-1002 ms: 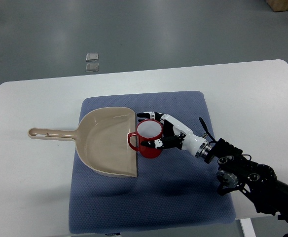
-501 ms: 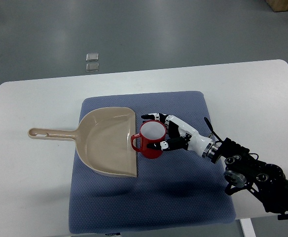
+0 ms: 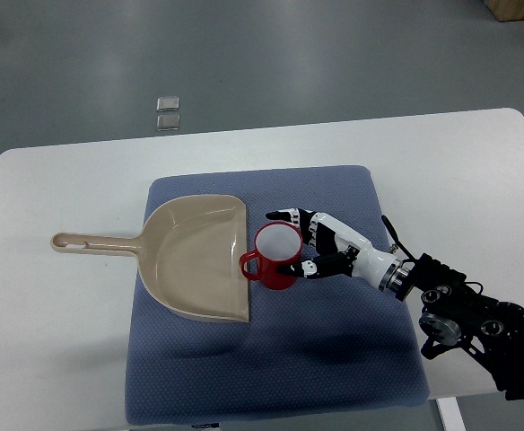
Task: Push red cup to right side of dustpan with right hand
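One red cup [image 3: 277, 255] beside one dustpan [image 3: 199, 259], right hand [image 3: 320, 247] fingers [image 3: 284, 215] curled around it

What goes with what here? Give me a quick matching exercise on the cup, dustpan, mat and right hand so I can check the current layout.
Things:
1. red cup
2. dustpan
3. blue mat
4. right hand

States:
A. lies flat, handle pointing to the picture's left
B. wraps the cup from its right side
C. spread on the white table, under everything else
D. stands upright just off the dustpan's straight edge, handle towards the pan

Pairs: 1-D, 2-A, 3-C, 4-B
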{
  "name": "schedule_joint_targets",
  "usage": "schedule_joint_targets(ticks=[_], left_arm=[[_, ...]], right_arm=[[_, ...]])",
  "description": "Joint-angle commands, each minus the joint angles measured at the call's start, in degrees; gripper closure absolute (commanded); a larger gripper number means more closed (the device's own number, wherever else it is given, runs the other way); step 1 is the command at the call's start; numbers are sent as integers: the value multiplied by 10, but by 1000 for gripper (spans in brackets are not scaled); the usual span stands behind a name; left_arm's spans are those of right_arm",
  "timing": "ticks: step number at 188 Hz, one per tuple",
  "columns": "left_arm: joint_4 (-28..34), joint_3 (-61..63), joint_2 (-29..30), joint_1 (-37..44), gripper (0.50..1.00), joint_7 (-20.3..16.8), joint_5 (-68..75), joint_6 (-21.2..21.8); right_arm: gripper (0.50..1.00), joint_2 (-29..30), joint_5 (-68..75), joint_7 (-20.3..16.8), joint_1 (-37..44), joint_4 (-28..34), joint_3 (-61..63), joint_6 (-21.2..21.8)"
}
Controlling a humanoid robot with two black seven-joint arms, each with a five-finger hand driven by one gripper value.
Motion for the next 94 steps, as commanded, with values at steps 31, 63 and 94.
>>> schedule_joint_targets(ticks=[31, 63, 94], left_arm=[[0, 0, 0, 0, 500, 0, 0, 0], [0, 0, 0, 0, 500, 0, 0, 0], [0, 0, 0, 0, 500, 0, 0, 0]], right_arm=[[587, 3, -1, 0, -6, 8, 0, -5], [587, -2, -8, 0, -7, 10, 0, -4], [587, -18, -7, 0, -11, 34, 2, -4]])
